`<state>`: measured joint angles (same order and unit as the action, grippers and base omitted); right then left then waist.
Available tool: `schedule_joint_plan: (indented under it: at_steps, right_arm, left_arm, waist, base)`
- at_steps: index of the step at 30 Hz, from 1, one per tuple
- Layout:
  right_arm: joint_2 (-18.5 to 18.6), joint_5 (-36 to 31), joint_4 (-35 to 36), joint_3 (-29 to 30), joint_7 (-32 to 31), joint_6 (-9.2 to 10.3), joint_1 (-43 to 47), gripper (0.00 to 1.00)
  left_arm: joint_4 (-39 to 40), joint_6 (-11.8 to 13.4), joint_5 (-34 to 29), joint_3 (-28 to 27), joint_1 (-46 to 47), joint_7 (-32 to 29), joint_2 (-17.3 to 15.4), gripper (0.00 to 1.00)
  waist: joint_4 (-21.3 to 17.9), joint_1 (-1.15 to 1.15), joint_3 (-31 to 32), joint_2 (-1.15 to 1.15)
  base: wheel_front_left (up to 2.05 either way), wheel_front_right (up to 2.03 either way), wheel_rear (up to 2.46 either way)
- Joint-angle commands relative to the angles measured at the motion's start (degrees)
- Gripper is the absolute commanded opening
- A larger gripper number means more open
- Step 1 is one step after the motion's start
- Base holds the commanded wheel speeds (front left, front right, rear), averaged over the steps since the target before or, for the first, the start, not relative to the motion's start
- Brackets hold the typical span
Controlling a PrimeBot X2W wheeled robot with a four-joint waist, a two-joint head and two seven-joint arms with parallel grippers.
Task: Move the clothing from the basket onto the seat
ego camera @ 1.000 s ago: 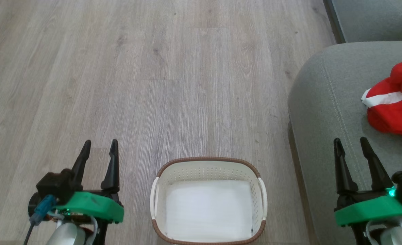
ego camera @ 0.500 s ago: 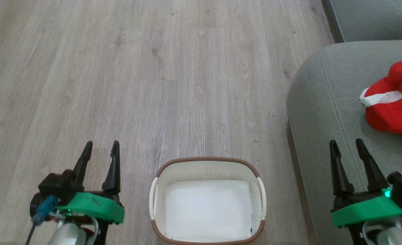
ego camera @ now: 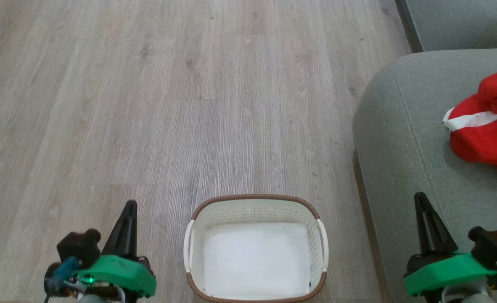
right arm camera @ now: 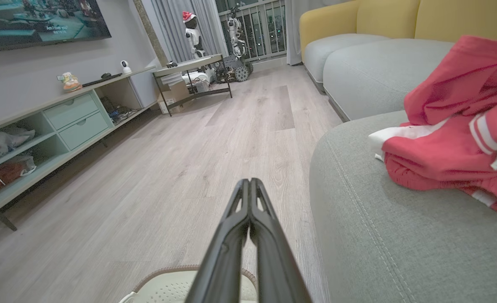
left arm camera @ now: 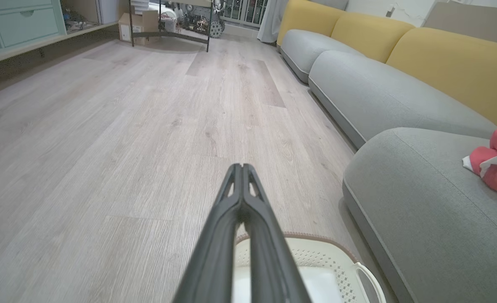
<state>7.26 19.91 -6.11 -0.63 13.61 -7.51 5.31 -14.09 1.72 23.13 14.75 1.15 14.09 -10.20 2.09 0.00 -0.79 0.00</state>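
Since the basket (ego camera: 255, 210) has nothing in it but the flat white sheet (ego camera: 255, 261) lining the bottom, I'd call this job basically finished. The red clothing (ego camera: 484, 130) is bunched in a heap on the grey-green seat (ego camera: 404, 160), off to the robot's right and well apart from the basket, with a white stripe showing along its near edge. The basket sits on the wood floor (ego camera: 189, 105) just beside the seat's rounded corner, between the two arms.

Both grippers are pinched closed and empty. The left gripper (ego camera: 130, 206) hovers over the floor left of the basket. The right gripper (ego camera: 421, 200) hangs over the front part of the seat, near the heap but not touching it. In both wrist views the two fingers are pressed tip to tip with nothing between them.

So the step in hand looks like parking the arms, imo. To do it well, lift the right arm up and back instead of sweeping it sideways, because those long fingers could hook the loose fabric and drag it toward the seat's edge. Same idea on the left: keep it outside the rim so it doesn't bump that light basket. Also worth one look at the sheet to confirm no red bit is hiding under it, can't tell from here.
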Motion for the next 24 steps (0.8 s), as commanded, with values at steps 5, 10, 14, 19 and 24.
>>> schedule_joint_plan:
  at_steps: [5,10,14,19,24]
  right_arm:
    - [0.1,4.3,1.2,0.3,-0.8,0.00,-1.3,0.00]
    - [0.0,7.3,0.8,0.5,-1.5,0.00,-1.8,0.00]
    - [0.0,9.7,0.5,0.6,-2.1,0.00,-2.1,0.00]
    - [-0.1,12.1,0.1,0.7,-2.7,0.00,-2.5,0.00]
    - [-0.2,15.1,-0.2,0.9,-3.4,0.00,-2.9,0.00]
  left_arm:
    - [1.3,-0.5,3.9,-1.4,1.6,-1.2,0.2,0.00]
    - [1.3,-0.9,6.7,-2.2,1.8,-2.0,0.5,0.00]
    - [1.2,-1.2,8.9,-2.9,1.9,-2.6,0.7,0.00]
    - [1.2,-1.5,11.1,-3.6,2.0,-3.3,0.9,0.00]
    - [1.1,-1.9,13.9,-4.4,2.2,-4.1,1.3,0.00]
  waist:
    - [-0.1,0.00,0.0,0.00]
    - [-0.2,0.00,0.1,0.00]
    - [-0.3,0.00,0.1,0.00]
    - [-0.3,0.00,0.1,0.00]
    - [-0.4,0.00,0.1,0.00]
  base:
    - [0.00,0.00,0.00]
    - [0.00,0.00,0.00]
    - [0.00,0.00,0.00]
    - [0.00,0.00,0.00]
    - [0.00,0.00,0.00]
